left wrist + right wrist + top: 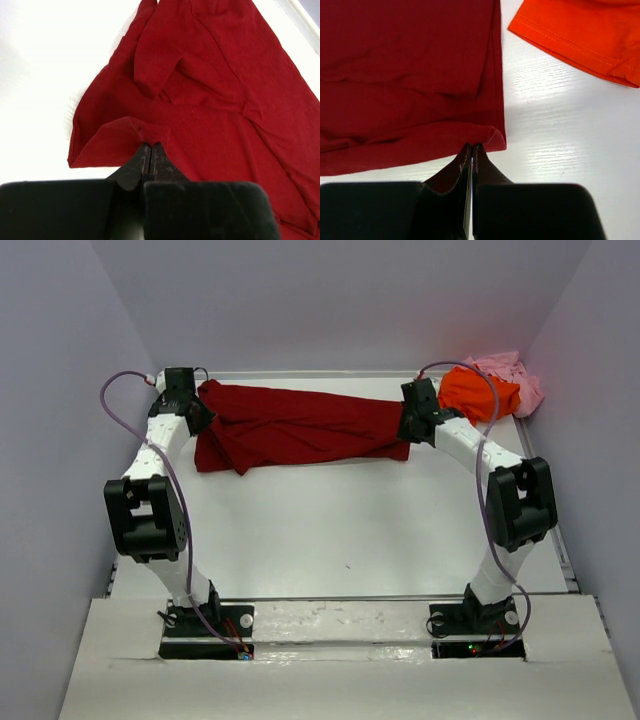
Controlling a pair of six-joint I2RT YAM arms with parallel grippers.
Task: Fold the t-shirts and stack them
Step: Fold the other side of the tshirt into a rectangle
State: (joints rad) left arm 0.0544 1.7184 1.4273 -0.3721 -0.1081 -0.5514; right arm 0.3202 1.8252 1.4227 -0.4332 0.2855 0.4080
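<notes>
The dark red t-shirt [300, 427] is stretched across the far part of the table between both grippers. My left gripper [197, 408] is shut on its left edge; in the left wrist view a pinch of red cloth [152, 134] sits at the closed tips of the left gripper [151, 146]. My right gripper [412, 420] is shut on the shirt's right corner [490, 137], seen at the tips of the right gripper [472, 146]. The bright orange t-shirt [478, 393] lies bunched at the far right and shows in the right wrist view [580, 32]. The pale pink t-shirt [512, 375] lies crumpled behind it.
White table [340, 530] with raised edges, enclosed by grey walls on the left, back and right. The arm bases stand at the near edge. Cables run along both arms.
</notes>
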